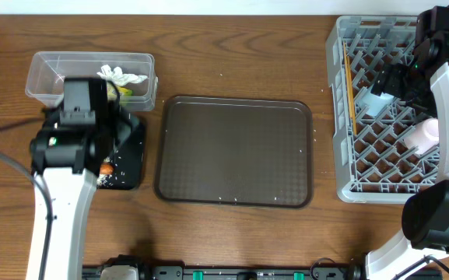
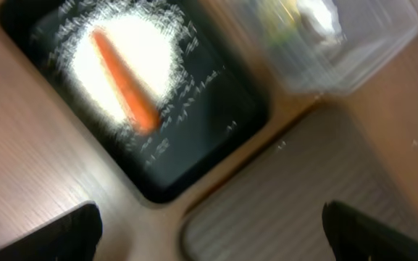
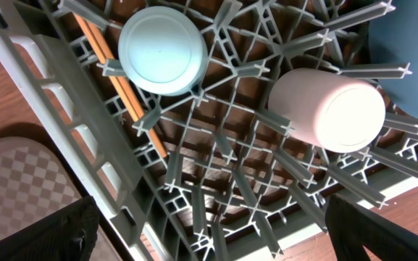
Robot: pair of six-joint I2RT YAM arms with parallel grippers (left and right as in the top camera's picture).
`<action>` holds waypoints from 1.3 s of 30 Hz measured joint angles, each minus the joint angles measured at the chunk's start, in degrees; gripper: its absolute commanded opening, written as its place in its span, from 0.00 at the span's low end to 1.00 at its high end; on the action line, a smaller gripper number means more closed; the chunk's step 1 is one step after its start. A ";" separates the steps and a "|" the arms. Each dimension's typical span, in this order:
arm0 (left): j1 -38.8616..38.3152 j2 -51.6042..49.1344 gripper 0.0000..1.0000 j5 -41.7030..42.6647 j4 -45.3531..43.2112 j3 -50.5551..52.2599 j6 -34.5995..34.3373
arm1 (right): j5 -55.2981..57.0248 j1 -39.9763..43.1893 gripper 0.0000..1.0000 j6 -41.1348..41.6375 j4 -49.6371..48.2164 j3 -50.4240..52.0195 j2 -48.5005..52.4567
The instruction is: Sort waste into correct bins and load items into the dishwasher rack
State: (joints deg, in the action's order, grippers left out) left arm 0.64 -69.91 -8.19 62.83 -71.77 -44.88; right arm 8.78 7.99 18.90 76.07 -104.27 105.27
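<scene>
The black tray [image 2: 216,109] holds a heap of white rice [image 2: 132,58] with the orange carrot [image 2: 122,83] lying across it. My left gripper [image 2: 210,217] hangs open and empty above that tray's corner. Beside it, the clear tub [image 1: 53,66] holds the white tissue [image 1: 119,75] and the green-and-yellow wrapper [image 1: 123,92]. The grey dishwasher rack [image 3: 71,123] carries the chopsticks [image 3: 114,72], an upside-down light-blue cup [image 3: 163,51], a whitish cup [image 3: 332,109] on its side and the dark-blue plate [image 3: 411,51]. My right gripper [image 3: 212,210] stands open over the rack, holding nothing.
The brown serving tray [image 1: 236,152] lies between the bins and the rack, with a few rice grains near its front edge. My left arm [image 1: 64,179] covers most of the black tray in the overhead view. The rack sits at the table's right edge.
</scene>
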 measured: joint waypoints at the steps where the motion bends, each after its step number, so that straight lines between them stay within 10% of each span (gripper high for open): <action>1: 0.00 0.92 1.00 0.11 2.58 0.00 -0.26 | 0.00 0.00 0.99 0.00 0.00 0.00 0.00; 39: 0.00 12.35 0.98 0.35 11.74 0.00 -1.62 | 0.02 0.00 0.99 0.00 -0.02 0.02 0.00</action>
State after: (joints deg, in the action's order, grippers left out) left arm 0.64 -57.56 -7.84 74.56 -71.77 -46.50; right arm 8.80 7.99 18.90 76.05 -104.25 105.27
